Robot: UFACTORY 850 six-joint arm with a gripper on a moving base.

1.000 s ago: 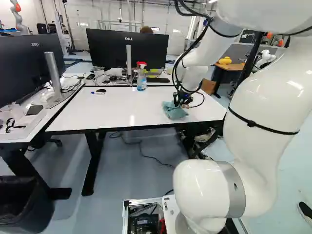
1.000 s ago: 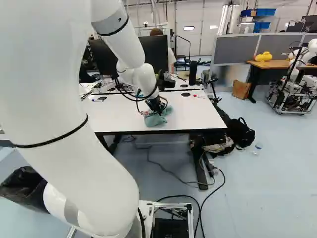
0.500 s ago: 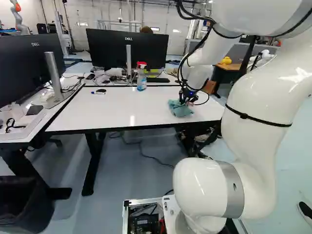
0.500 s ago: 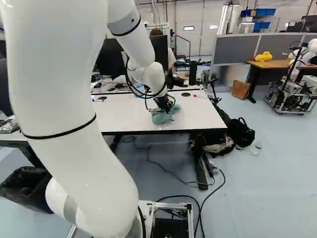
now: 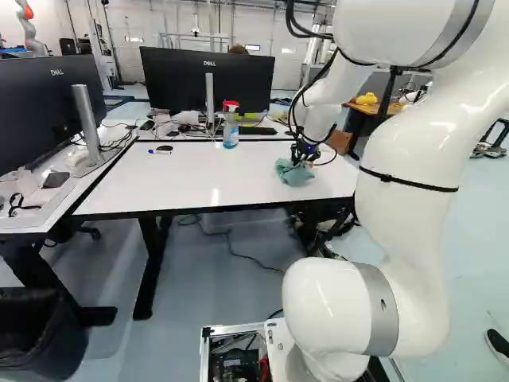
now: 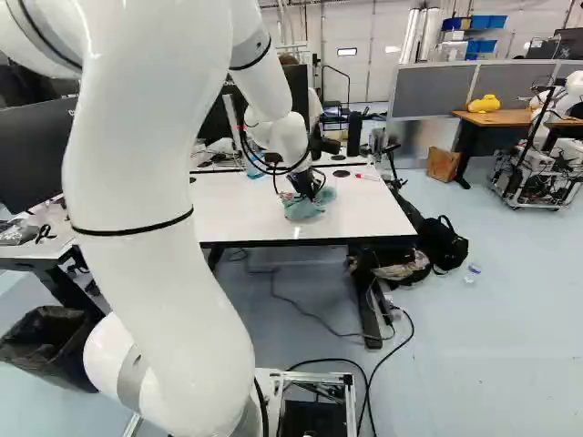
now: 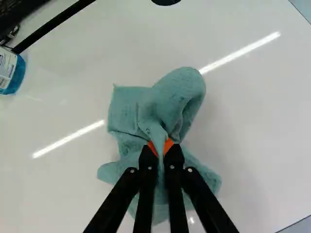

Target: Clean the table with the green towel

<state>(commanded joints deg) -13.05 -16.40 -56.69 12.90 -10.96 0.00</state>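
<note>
In L base view, L to R: bin [image 5: 36,338] on floor, marker [image 5: 160,152] + spray bottle [image 5: 231,127] nr far edge of white table [image 5: 179,181], then green towel [image 5: 295,173] toward its R end, arm [image 5: 407,187] beyond. Gripper [image 7: 160,147] has towel pinched btwn its pads, cloth bunched ahead & both sides, no clear long axis; next wipe prob. goes L, twd bottle side.

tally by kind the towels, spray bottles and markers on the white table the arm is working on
towel: 1
spray bottle: 1
markers: 2 (blue marker, red marker)
total: 4
</note>
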